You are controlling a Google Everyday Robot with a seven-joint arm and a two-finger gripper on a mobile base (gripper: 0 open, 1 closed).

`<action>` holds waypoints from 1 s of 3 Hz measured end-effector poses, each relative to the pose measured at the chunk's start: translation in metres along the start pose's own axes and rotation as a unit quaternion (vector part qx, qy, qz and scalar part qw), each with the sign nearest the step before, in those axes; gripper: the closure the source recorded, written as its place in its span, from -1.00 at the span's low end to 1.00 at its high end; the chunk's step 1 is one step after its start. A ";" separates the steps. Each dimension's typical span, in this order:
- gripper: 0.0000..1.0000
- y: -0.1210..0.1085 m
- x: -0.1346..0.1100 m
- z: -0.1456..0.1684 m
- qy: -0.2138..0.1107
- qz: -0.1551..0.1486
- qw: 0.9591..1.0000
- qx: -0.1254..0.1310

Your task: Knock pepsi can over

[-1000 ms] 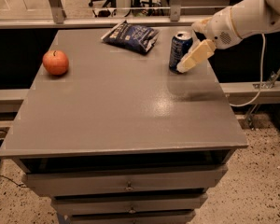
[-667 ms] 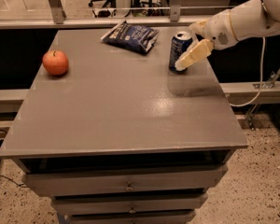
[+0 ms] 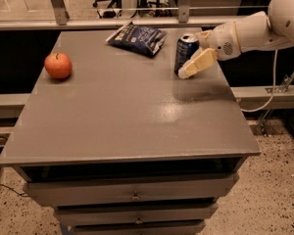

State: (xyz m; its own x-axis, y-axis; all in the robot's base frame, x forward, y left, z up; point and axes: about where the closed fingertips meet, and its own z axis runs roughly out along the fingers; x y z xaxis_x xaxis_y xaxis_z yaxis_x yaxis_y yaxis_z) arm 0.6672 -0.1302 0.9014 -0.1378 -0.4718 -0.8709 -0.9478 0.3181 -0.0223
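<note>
Pepsi can (image 3: 185, 51) upright, long axis vertical, gripper (image 3: 190, 68) just beside it

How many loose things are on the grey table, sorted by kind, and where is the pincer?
Drink cans: 1, the pepsi can, upright at the back right.
Fruit: 1, the apple, at the left.
Snack bags: 1, the blue snack bag, at the back.
Total: 3.
The pincer is close against the can's right side.

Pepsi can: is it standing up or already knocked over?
Upright. The can stands on its base on the table, silver top facing up. The gripper is right beside it, near its lower half.
</note>
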 end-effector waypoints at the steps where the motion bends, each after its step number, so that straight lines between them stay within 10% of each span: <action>1: -1.00 0.027 -0.008 0.005 -0.016 -0.003 0.999 -0.041; 3: -1.00 0.085 -0.043 -0.003 -0.040 -0.039 0.993 -0.106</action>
State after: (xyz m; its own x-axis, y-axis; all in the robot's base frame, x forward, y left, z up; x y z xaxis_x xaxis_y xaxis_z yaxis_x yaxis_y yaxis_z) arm 0.5916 -0.0848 0.9387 -0.0470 -0.4177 -0.9074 -0.9951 0.0991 0.0060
